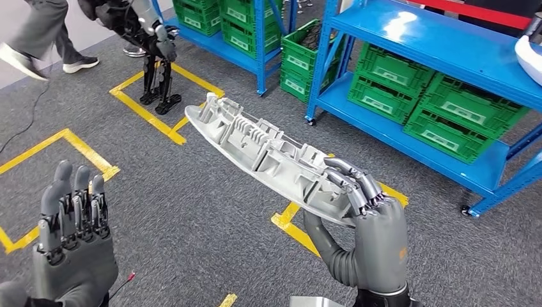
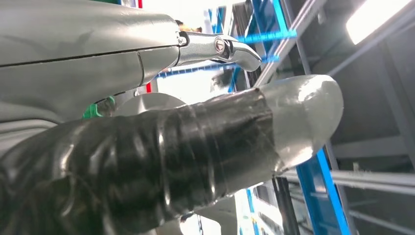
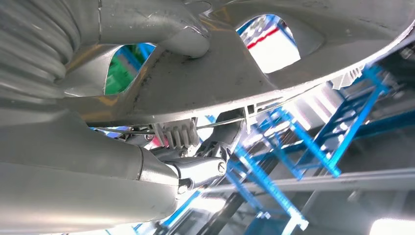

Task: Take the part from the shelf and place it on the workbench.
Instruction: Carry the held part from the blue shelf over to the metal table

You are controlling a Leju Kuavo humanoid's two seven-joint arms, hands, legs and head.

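A long grey moulded plastic part (image 1: 268, 157), ribbed on its upper side, stretches from the picture's middle up to the left. My right hand (image 1: 367, 224) grips its near end, fingers curled over the top edge and thumb underneath. In the right wrist view the part's smooth underside (image 3: 235, 73) sits just above the fingers (image 3: 200, 169). My left hand (image 1: 71, 236) is raised at the lower left, fingers upright and close together, holding nothing. The left wrist view shows its taped thumb (image 2: 205, 147) close up.
Blue steel shelving (image 1: 441, 45) with green crates (image 1: 447, 125) stands ahead and to the right. Another blue rack with green crates (image 1: 236, 25) stands at the back. Yellow tape lines (image 1: 147, 112) mark the grey carpet. Another robot's legs (image 1: 156, 70) and a walking person (image 1: 45, 38) are at the top left.
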